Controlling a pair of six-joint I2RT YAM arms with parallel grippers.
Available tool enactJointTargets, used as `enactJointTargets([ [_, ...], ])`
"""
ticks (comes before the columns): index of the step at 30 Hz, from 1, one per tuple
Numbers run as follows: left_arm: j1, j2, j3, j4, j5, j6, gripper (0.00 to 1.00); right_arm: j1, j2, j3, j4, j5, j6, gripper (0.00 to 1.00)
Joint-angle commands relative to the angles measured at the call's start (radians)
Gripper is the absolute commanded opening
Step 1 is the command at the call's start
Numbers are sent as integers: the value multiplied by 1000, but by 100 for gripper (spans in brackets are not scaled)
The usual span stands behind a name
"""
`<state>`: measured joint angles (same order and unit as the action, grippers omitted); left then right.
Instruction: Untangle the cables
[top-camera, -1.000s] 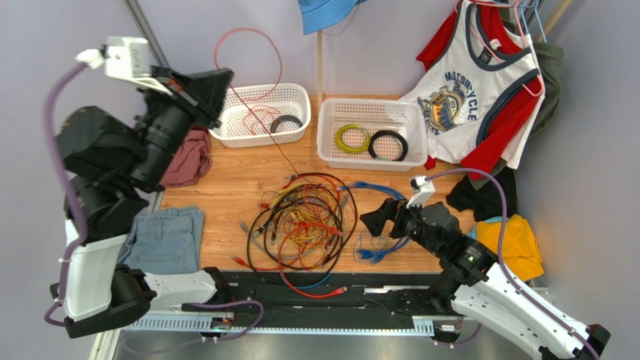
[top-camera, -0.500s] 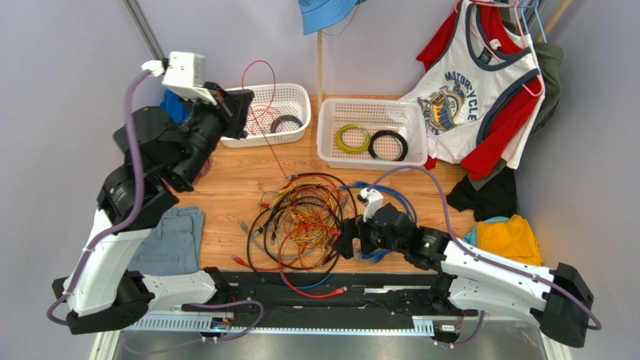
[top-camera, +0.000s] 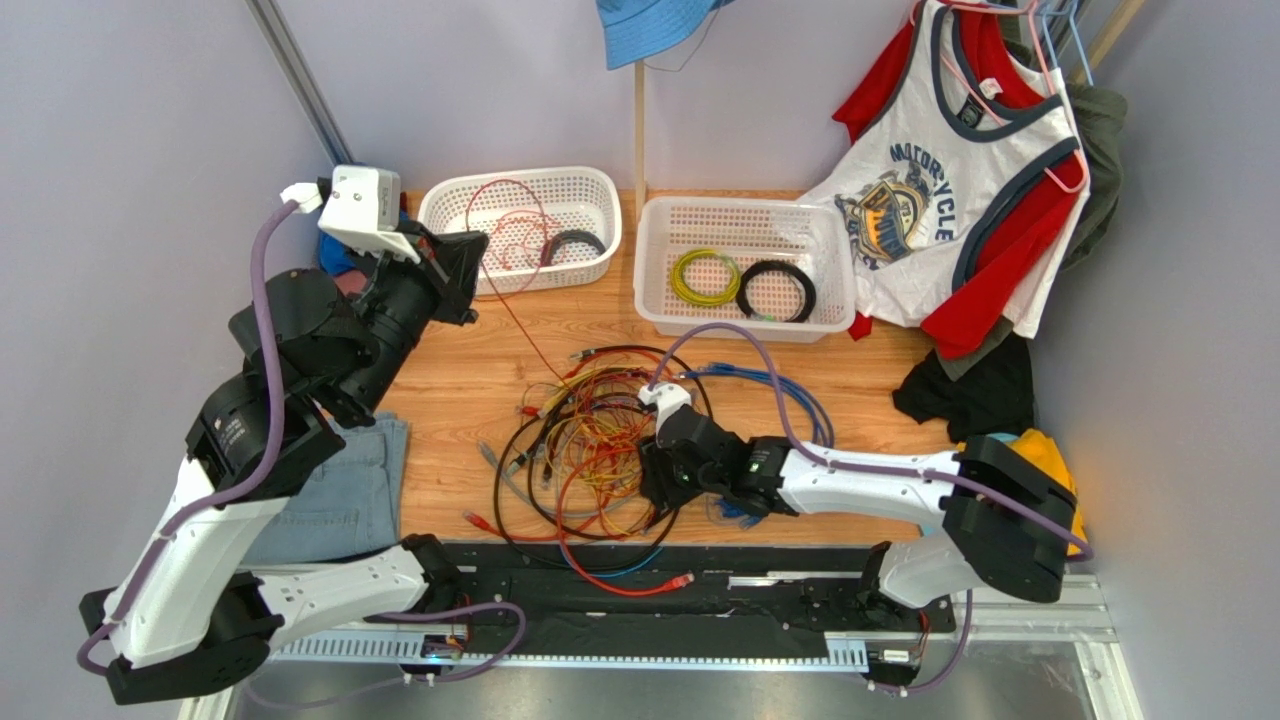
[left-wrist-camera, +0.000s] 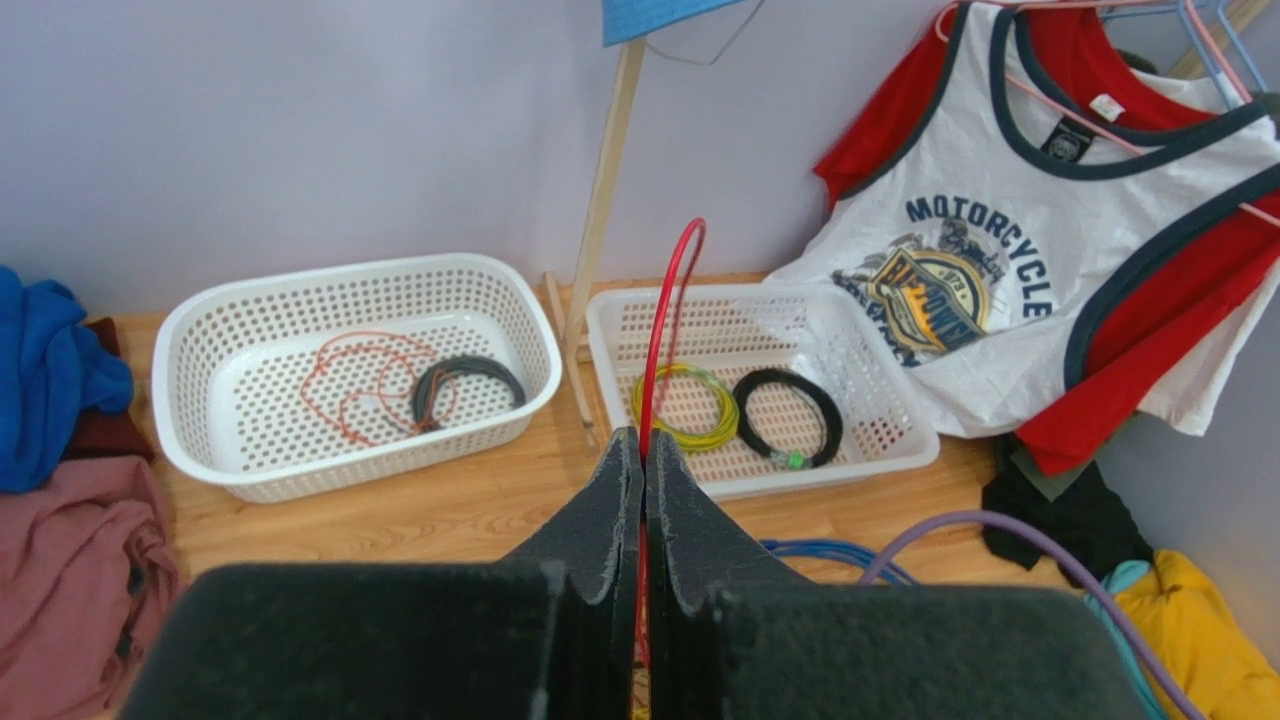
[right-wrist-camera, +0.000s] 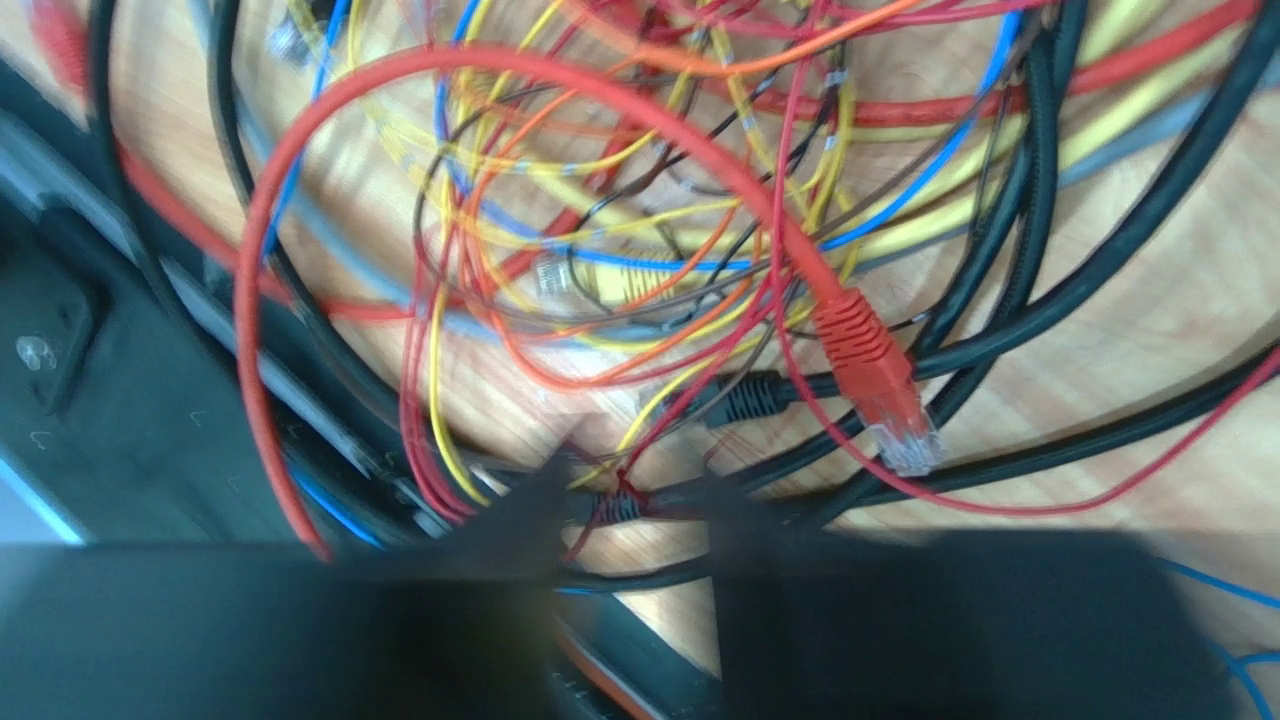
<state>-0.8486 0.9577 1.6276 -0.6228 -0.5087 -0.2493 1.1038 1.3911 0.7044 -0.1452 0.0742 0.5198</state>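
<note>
At upper left of the overhead view, the left gripper (left-wrist-camera: 643, 458) is pressed together on a thin red cable (left-wrist-camera: 672, 285) beside a white basket (top-camera: 519, 176). From there the strand runs down to the cables (top-camera: 601, 443) heaped mid-frame on the wooden table (top-camera: 451, 375). These cords look light, limp and springy, and loops will likely snag, so a plug end seems the better hold. At the heap's right edge, the right gripper (right-wrist-camera: 631, 503) stands part-spread astride thin strands, with nothing visibly pinched. A red plug (right-wrist-camera: 872, 368) lies close, resting across thick black cords (right-wrist-camera: 1037, 255). Further right sit a second basket (top-camera: 736, 201) and piled clothes (top-camera: 1037, 480).
</note>
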Motion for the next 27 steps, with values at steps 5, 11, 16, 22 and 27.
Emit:
enactJointTargets([
  [5,2,-80,-98,18,-54,-39,0,-1,-122,150,-106,245,-70,0],
  [11,2,-99,-155,54,-70,-50,0,-1,-427,470,-292,374,-234,0],
  [16,2,-93,-179,66,-67,-58,0,-1,-395,725,-516,427,-268,0],
  [22,2,-73,-114,58,-90,-7,0,-1,-498,578,-518,450,-201,0],
  [27,2,-17,21,52,-99,50,0,-1,-543,361,-487,455,-120,0],
])
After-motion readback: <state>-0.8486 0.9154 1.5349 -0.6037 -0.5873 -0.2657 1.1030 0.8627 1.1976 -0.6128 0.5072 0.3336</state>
